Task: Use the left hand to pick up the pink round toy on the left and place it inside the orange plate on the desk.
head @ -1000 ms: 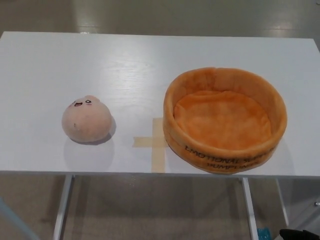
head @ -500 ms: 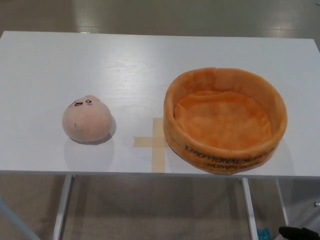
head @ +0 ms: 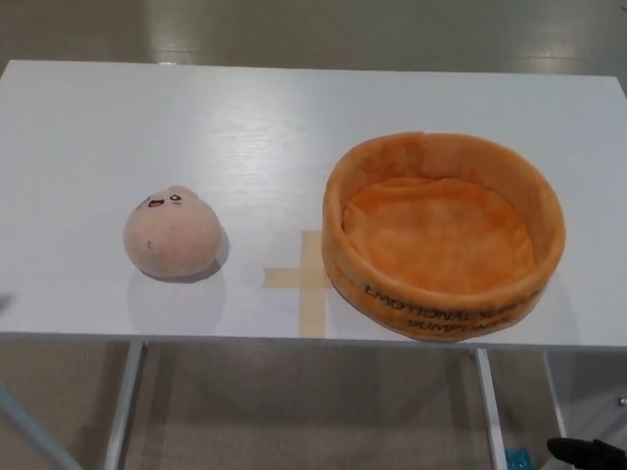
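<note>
Pink toy (head: 171,234) left of plate (head: 443,235)

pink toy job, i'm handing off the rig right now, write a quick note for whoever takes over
Left hand: not in view.
Right hand: only a dark bit shows at the bottom right corner, below the table; open or shut cannot be told.
Pink round toy: sits on the white table, left of the tape cross, untouched.
Orange plate: on the right, nothing in it.
Done: nothing.
Left: reach with the left hand, grasp the toy, put it in the plate.
</note>
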`<state>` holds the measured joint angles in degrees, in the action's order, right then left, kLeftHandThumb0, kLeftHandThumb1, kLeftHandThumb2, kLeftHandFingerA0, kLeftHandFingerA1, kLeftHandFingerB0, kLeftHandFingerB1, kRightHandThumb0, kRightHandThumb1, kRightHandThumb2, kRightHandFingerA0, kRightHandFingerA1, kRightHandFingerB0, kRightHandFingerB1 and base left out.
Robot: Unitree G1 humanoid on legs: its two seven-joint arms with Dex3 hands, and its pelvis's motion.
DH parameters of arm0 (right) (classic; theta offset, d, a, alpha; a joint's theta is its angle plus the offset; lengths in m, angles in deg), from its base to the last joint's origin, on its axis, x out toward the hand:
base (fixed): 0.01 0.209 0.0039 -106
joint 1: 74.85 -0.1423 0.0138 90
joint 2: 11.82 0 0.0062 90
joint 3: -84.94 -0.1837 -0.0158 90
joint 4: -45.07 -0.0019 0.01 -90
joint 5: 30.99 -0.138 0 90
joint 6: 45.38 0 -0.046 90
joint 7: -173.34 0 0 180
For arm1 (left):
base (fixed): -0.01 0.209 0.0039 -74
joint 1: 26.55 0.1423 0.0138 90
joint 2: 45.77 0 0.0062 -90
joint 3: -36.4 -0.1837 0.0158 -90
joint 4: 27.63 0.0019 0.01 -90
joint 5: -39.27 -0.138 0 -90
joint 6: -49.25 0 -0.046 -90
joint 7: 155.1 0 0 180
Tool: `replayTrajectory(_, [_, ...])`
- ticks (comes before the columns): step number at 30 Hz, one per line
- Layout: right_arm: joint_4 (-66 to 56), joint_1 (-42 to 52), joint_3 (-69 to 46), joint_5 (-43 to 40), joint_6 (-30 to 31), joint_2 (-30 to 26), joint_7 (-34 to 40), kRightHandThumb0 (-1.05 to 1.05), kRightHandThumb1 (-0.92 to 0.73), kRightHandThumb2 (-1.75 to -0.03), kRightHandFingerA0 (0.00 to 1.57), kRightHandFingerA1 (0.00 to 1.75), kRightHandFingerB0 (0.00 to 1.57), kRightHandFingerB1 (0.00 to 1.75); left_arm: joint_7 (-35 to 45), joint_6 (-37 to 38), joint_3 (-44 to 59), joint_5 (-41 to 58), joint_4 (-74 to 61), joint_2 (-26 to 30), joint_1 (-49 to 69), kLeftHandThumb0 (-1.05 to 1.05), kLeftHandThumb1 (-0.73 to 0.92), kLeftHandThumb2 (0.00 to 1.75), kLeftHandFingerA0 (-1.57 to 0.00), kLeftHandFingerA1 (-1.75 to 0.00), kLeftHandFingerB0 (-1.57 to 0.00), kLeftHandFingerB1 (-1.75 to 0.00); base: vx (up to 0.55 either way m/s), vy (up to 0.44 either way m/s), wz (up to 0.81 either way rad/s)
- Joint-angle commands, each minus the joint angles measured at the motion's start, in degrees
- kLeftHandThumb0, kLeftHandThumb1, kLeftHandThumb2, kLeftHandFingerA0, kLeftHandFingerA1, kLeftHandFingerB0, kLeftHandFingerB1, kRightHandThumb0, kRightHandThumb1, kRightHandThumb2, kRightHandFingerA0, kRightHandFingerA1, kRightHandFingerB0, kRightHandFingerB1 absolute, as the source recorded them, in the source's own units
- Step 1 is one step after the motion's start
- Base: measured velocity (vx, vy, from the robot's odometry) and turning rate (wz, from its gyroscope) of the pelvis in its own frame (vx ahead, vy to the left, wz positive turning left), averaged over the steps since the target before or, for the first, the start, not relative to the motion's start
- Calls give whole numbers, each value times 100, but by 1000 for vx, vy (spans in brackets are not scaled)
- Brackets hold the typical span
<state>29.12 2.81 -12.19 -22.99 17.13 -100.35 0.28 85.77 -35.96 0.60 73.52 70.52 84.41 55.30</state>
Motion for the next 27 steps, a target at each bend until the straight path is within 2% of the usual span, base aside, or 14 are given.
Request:
replayTrajectory(1, [60,4,8,-22,-14,-7,67,-39,-56,-57,76,64,68,47,-965,126,-1369,-676,-498,-12,-1011,-36,45,62,-29,-43,-21,-34,0,0,0])
replayTrajectory(3, [55,13,5,-27,-56,-8,55,-38,-57,-57,74,61,67,46,-1078,69,-1989,-960,-422,18,-1469,-35,46,61,-28,-43,-21,-33,0,0,0])
replayTrajectory(6, [53,18,21,-9,-44,-25,56,-38,-57,-58,74,59,65,46,-1130,228,-2347,-1240,-278,24,-1757,-38,44,63,-26,-43,-18,-34,0,0,0])
replayTrajectory(7, [53,16,22,-9,-35,-32,52,-39,-57,-58,74,58,64,45,-1247,220,-2624,-1474,-201,43,-1950,-29,45,59,-25,-39,-18,-32,0,0,0])
replayTrajectory(11, [54,-1,11,-23,-40,-38,40,-38,-57,-58,75,57,65,46,-1559,237,-3306,-2023,79,-57,-2497,-26,45,57,-26,-39,-21,-31,0,0,0])
replayTrajectory(13, [58,-28,16,-20,13,-43,33,-39,-57,-58,76,59,65,45,-1687,215,-3688,-2301,302,-110,-2812,-28,45,59,-25,-39,-20,-32,0,0,0])
replayTrajectory(14, [58,-38,10,-28,12,-47,17,-40,-57,-58,77,61,65,45,-1723,258,-3830,-2431,391,-141,-2928,-40,44,62,-25,-41,-19,-34,0,0,0])
replayTrajectory(19, [47,-54,2,-44,-25,-48,-36,-41,-57,-58,76,62,65,45,-1797,223,-4583,-2840,913,-458,-3572,-36,46,61,-23,-38,-20,-33,0,0,0])
replayTrajectory(20, [51,-42,-12,-58,-44,-50,-55,-41,-57,-58,77,65,65,45,-1843,377,-4912,-3107,1145,-628,-3773,-20,38,90,-13,-52,-10,-51,0,0,0])
replayTrajectory(21, [51,-45,-8,-52,-40,-56,-49,-40,-57,-57,78,65,66,45,-1887,493,-5140,-3291,1342,-752,-3914,-38,45,61,-25,-38,-22,-34,0,0,0])
replayTrajectory(24, [49,-75,5,-37,0,-55,-17,-41,-57,-57,79,67,66,45,-1949,722,-5412,-3434,1742,-928,-4120,-35,45,60,-25,-38,-22,-33,0,0,0])
replayTrajectory(25, [46,-81,0,-43,-11,-56,-25,-40,-57,-58,78,64,65,45,-1968,710,-5518,-3522,1849,-985,-4186,-20,39,90,-10,-51,-10,-50,0,0,0])
replayTrajectory(26, [44,-87,-6,-51,-27,-58,-38,-40,-57,-58,78,64,65,45,-2002,703,-5663,-3628,1998,-1040,-4283,-20,39,90,-10,-51,-10,-50,0,0,0])
replayTrajectory(27, [45,-90,-10,-54,-27,-63,-43,-41,-57,-57,79,68,66,45,-2010,646,-5746,-3642,2053,-1128,-4306,-32,46,58,-23,-35,-22,-32,0,0,0])
